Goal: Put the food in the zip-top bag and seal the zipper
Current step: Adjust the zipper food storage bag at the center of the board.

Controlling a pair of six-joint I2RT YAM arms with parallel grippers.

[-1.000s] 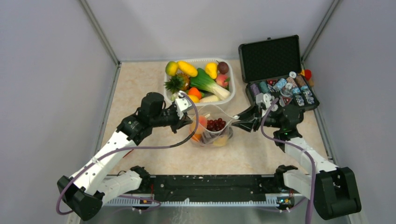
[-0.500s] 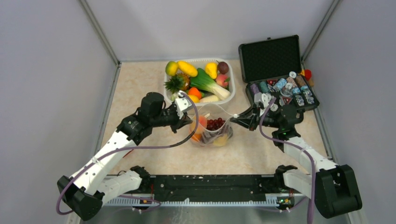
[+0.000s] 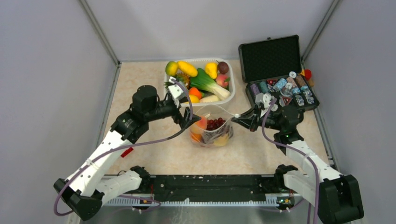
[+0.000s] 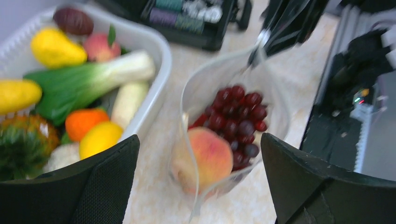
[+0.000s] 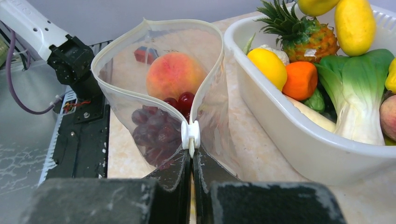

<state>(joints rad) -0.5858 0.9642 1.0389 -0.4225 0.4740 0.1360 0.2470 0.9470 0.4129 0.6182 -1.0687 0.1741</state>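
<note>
left gripper (image 3: pixel 189 120) is spread wide with nothing in it, hanging just off the left end of the zip-top bag (image 3: pixel 212 131). my guess is it's on its way across to the slider at the other end. the bag sits mid-table just in front of the white tub (image 3: pixel 230 99), and its mouth gapes in a teardrop loop, so the zipper (image 5: pixel 108 46) isn't sealed yet. inside are a peach (image 5: pixel 173 74) and dark grapes (image 5: pixel 154 128), plus something orange and something yellow lower down. right gripper (image 5: pixel 192 156) is clamped tight on the bag's right corner, just behind the white slider, probably so it can hold the corner still while the left gripper pulls the slider. the tub is full of toy produce. a black case (image 3: pixel 271 58) lies open at the far right. the tabletop (image 3: pixel 243 154) is beige and speckled, with plain grey walls on three sides.
</note>
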